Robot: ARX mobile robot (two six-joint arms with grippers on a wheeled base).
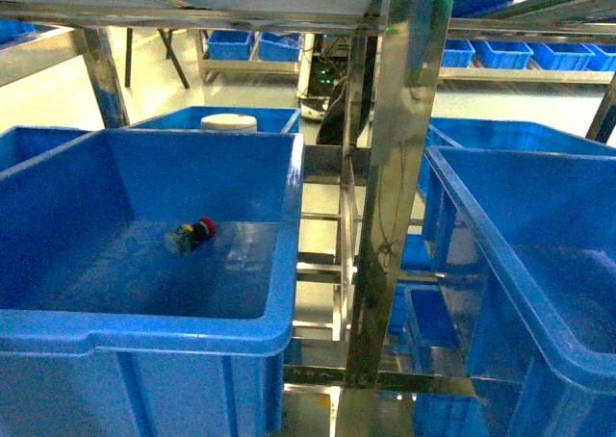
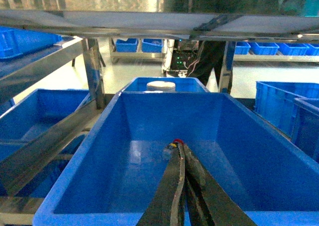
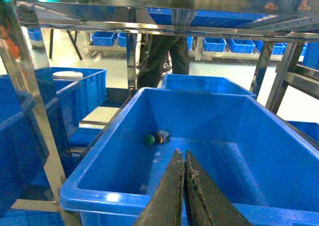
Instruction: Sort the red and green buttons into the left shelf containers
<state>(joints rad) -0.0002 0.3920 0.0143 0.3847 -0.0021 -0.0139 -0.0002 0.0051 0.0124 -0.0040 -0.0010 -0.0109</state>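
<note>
My left gripper (image 2: 182, 151) is in front of the big, deep, bright-blue plastic bin (image 1: 289, 216) on the left shelf. Its two dark fingers (image 2: 172, 186) are pressed together with nothing between them. My right gripper (image 3: 180, 156) is pinched together too and holds nothing. It is in front of another big blue plastic bin (image 3: 194, 94) on the right.

The little red push-button switch with a round cap and a blocky black body (image 1: 195, 233) lies on its side on the floor of the left bin, near the middle. From my left wrist I can see only a bit of red just past my fingertips, but it is not close to them. I am not touching it.

The little green push-button switch with a round cap (image 3: 156, 137) lies on its side in the right bin, towards the back left corner. My right gripper is well apart from it.

I think these buttons are light and hard. They will not squash. The round cap looks smooth and may slip out. The clear wrap on the body may be slippery too, and I can hardly see it. I would grab the blocky black body across its flat sides, not the cap. The bin walls are tall, so I would lift straight up.
</note>
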